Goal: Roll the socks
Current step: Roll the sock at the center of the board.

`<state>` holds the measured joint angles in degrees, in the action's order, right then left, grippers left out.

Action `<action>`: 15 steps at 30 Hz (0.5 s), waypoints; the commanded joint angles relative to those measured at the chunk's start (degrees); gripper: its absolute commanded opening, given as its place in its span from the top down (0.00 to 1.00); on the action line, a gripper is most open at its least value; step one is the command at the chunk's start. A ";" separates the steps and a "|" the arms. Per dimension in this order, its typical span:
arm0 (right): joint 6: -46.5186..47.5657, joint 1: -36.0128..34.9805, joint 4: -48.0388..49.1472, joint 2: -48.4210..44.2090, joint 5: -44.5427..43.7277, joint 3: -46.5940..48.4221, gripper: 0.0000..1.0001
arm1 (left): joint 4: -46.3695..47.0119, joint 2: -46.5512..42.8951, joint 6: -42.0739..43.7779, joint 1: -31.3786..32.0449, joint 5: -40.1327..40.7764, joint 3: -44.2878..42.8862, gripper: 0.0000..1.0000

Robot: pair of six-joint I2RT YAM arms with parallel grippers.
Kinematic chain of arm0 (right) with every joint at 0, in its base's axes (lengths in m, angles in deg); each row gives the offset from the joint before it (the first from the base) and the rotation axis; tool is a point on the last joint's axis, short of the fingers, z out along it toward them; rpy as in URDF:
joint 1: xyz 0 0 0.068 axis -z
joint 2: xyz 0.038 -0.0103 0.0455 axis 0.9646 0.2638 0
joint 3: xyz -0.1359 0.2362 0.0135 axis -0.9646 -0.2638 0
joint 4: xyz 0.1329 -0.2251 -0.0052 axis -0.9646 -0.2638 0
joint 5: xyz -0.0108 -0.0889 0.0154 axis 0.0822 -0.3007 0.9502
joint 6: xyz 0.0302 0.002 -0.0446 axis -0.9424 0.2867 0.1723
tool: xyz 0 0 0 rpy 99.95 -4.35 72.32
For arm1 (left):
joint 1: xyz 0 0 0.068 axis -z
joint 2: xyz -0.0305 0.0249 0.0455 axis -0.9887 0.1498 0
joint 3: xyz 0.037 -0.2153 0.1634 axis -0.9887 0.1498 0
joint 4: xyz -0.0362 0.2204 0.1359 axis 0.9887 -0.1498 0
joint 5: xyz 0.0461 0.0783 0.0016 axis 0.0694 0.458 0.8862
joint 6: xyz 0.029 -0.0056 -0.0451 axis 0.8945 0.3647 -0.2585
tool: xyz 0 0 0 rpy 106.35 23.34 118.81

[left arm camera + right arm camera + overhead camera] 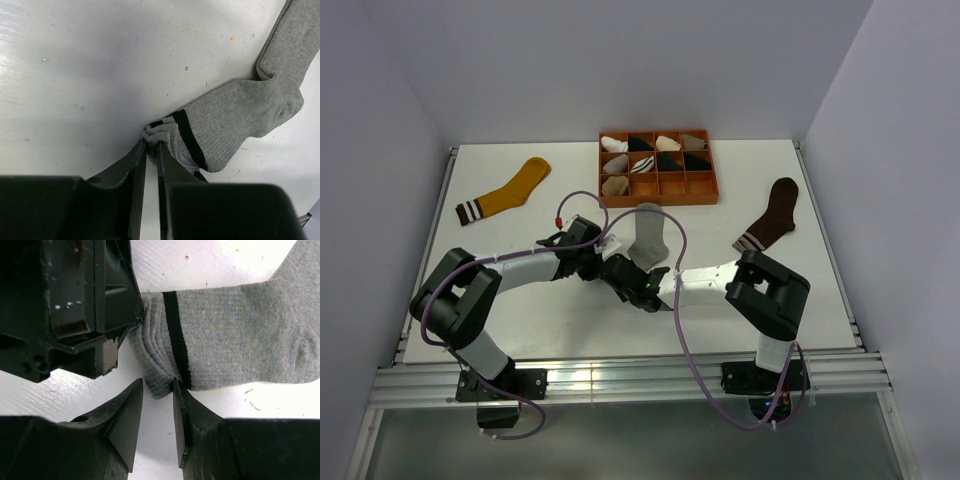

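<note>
Arm bases on the aluminium rail at the near edge of the white table, a purple cable looping over the right arm; both arms reach inward and meet near the middle of the table. Left gripper: fingers nearly together, pinching the bunched edge of the striped cuff of the grey sock; the cuff is puckered at the fingertips, its black band just beyond them. Right gripper: jaws partly apart, set astride the lower corner of the same cuff, one finger touching the fabric beside the black band, bare table visible in the gap; not closed on the sock. Grey sock otherwise flat on the table, foot pointing away towards the orange compartment tray, toe just in front of its rim; small sock bundles lie in the tray's far compartments. Mustard-yellow sock flat at far left; dark brown sock flat at far right; both well apart from the grippers.
</note>
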<state>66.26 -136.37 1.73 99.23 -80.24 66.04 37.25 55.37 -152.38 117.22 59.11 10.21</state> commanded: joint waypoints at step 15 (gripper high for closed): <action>-1.02 0.59 -14.23 10.15 1.55 3.62 0.91 | -6.45 2.53 3.46 0.82 2.69 0.75 0.82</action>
<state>65.24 -136.42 -2.92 103.28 -84.08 70.89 37.17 55.46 -151.63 116.06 57.78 10.12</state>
